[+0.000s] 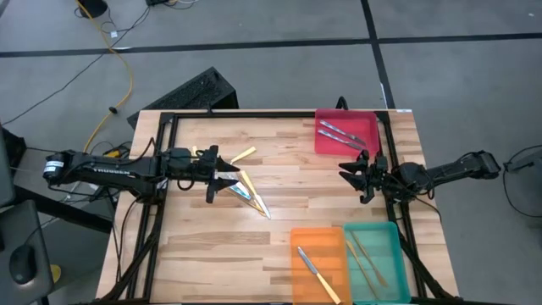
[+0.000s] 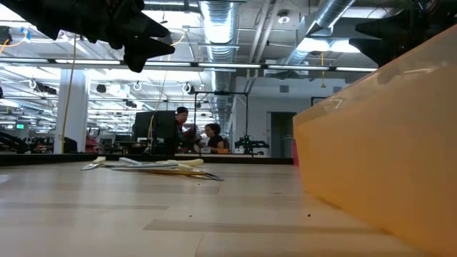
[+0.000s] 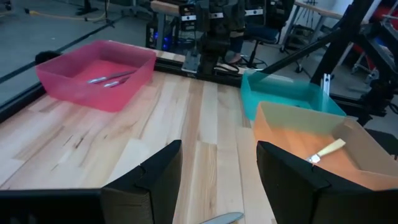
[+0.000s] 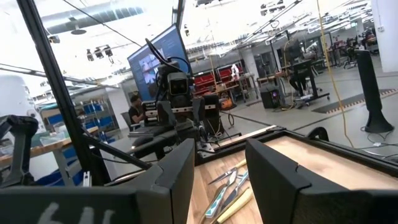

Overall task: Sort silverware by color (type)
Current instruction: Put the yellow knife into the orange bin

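Note:
A small pile of silverware (image 1: 247, 191) lies on the wooden table left of centre, with light-blue, yellow and silver pieces overlapping; it also shows in the low view (image 2: 153, 165) and the right wrist view (image 4: 227, 190). One yellow-handled piece (image 1: 243, 154) lies farther back, its silver end in among the others. My left gripper (image 1: 216, 174) hovers open just left of the pile, clear of the table, with a silver tip (image 3: 221, 219) below its fingers. My right gripper (image 1: 354, 174) hangs open at the right, near the red tray, pointing toward the pile with nothing between its fingers.
A red tray (image 1: 345, 131) at the far right holds two silver pieces. At the near edge stand an orange tray (image 1: 318, 263) with one yellow-handled piece (image 3: 326, 150) and a teal tray (image 1: 373, 258) with gold-coloured pieces. Bare wood lies between pile and trays.

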`<action>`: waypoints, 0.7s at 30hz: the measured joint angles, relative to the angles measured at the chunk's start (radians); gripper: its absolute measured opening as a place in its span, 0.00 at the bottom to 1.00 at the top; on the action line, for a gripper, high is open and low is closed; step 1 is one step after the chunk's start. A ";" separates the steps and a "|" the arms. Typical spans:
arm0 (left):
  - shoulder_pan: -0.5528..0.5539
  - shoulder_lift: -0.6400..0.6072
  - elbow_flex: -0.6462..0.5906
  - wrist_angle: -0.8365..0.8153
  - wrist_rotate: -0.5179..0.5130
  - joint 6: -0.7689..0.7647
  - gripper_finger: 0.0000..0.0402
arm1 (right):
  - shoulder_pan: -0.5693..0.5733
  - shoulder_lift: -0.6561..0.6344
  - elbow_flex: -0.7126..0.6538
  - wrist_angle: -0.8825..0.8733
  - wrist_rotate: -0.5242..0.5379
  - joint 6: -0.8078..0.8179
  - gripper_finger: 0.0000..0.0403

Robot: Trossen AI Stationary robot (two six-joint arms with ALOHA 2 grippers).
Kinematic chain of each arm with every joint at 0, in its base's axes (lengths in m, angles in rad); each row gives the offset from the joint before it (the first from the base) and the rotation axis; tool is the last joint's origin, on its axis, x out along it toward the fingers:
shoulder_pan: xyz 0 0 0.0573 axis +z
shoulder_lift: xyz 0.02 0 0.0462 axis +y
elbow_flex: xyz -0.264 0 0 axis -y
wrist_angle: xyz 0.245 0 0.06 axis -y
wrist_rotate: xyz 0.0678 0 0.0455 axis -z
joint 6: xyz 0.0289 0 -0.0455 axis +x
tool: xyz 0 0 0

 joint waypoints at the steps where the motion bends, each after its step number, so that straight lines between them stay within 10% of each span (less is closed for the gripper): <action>1: 0.000 0.000 0.000 0.000 0.000 0.000 0.47 | 0.000 0.000 0.000 0.000 0.000 0.000 0.42; 21: 0.000 0.000 0.000 0.000 -0.016 -0.003 0.47 | 0.000 0.000 -0.001 -0.007 -0.001 -0.001 0.42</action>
